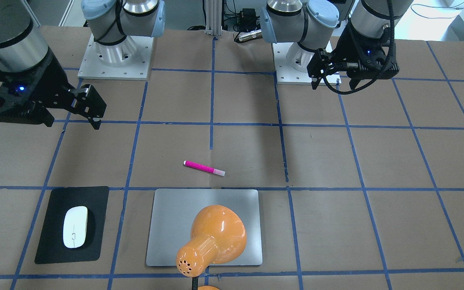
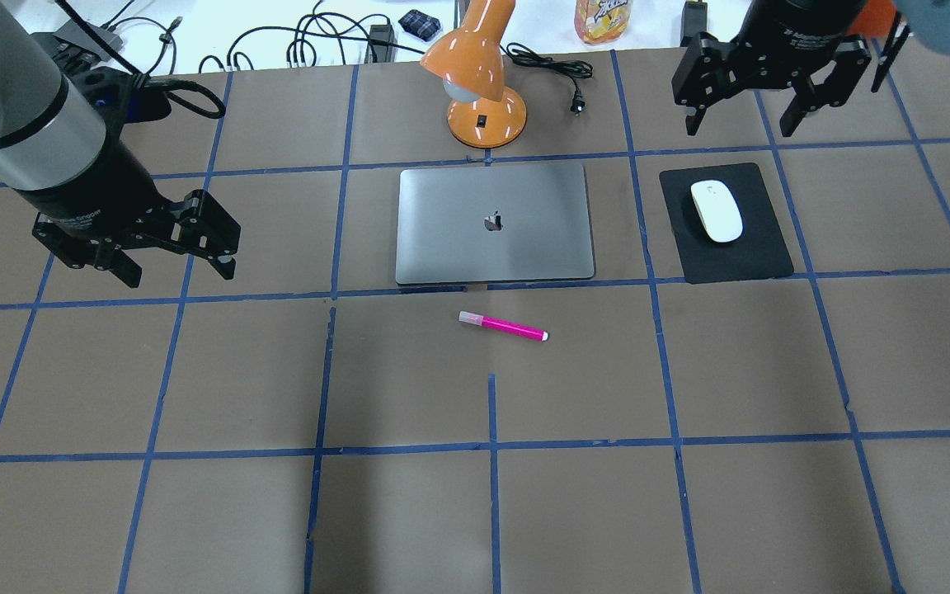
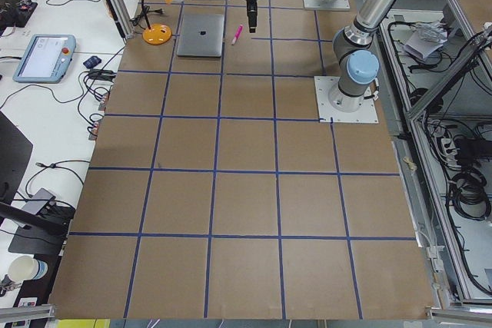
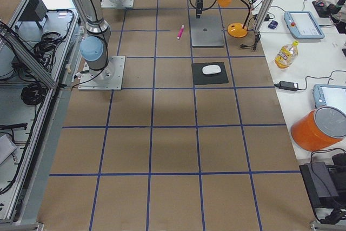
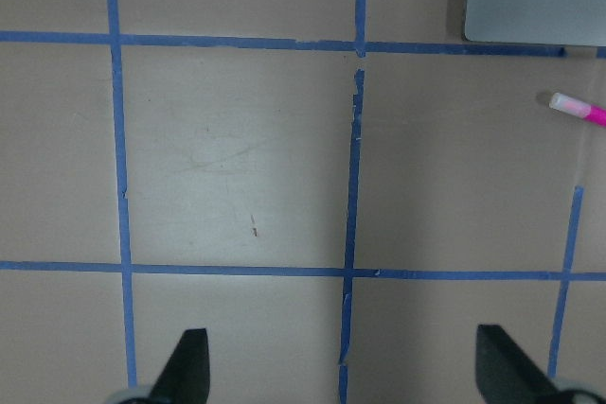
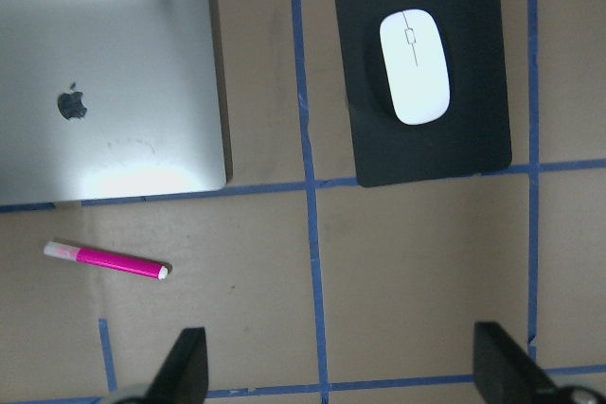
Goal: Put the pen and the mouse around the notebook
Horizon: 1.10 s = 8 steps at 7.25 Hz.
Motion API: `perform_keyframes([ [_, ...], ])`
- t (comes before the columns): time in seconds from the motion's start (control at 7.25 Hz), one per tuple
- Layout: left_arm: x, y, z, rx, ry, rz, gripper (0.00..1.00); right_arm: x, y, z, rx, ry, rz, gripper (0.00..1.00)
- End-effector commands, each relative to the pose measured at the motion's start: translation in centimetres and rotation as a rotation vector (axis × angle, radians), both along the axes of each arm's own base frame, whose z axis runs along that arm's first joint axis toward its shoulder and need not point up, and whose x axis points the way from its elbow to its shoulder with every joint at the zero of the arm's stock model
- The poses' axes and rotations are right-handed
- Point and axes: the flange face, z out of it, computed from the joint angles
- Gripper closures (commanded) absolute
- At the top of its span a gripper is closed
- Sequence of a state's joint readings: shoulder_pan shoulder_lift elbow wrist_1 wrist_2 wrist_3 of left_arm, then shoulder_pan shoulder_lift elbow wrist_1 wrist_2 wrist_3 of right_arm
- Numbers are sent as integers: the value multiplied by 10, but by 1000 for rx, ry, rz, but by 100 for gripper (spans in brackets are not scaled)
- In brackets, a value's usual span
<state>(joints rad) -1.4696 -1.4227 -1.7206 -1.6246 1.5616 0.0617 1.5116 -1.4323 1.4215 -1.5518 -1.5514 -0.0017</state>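
The silver-grey notebook (image 2: 494, 223) lies closed at the table's far middle. The magenta pen (image 2: 504, 327) lies just in front of its near edge, apart from it, pale end to the left. The white mouse (image 2: 716, 210) rests on a black mat (image 2: 759, 256) right of the notebook. My left gripper (image 2: 180, 276) hovers open and empty, well to the left of the notebook. My right gripper (image 2: 739, 128) hangs open and empty high up, on the near side of the mat. The right wrist view shows the mouse (image 6: 414, 65), the pen (image 6: 106, 259) and the notebook (image 6: 114, 92) below.
An orange desk lamp (image 2: 483, 82) stands behind the notebook, its shade over the far edge. Its cord and plug (image 2: 576, 105) trail to the right. A bottle (image 2: 599, 21) and cables sit on the white bench beyond. Blue tape lines grid the brown table (image 2: 491, 495).
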Motion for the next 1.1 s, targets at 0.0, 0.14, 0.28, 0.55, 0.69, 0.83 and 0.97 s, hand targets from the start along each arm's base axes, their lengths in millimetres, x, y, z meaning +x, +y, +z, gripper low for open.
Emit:
perform_keyframes([
  [0.0, 0, 1, 1, -2, 0, 0, 0, -23, -55, -83, 28, 4, 70, 0],
  [0.14, 0, 2, 1, 0, 0, 0, 0, -27, -82, -141, 56, 2, 87, 0],
  [0.28, 0, 1, 0, 1, 0, -1, 0, -35, -94, -194, 60, 1, 107, 1],
  [0.55, 0, -1, -2, 3, 2, -3, 0, -67, -97, -265, -9, 11, 164, 1],
  [0.69, 1, -4, -6, 4, 4, -1, 0, -74, -101, -276, -37, 18, 163, 1],
  [0.83, 1, -3, -6, 4, 1, -1, 0, -75, -101, -277, -39, 19, 177, 3],
  [0.97, 1, -1, -3, 0, 0, -1, 0, -78, -104, -284, -62, 53, 220, 4],
])
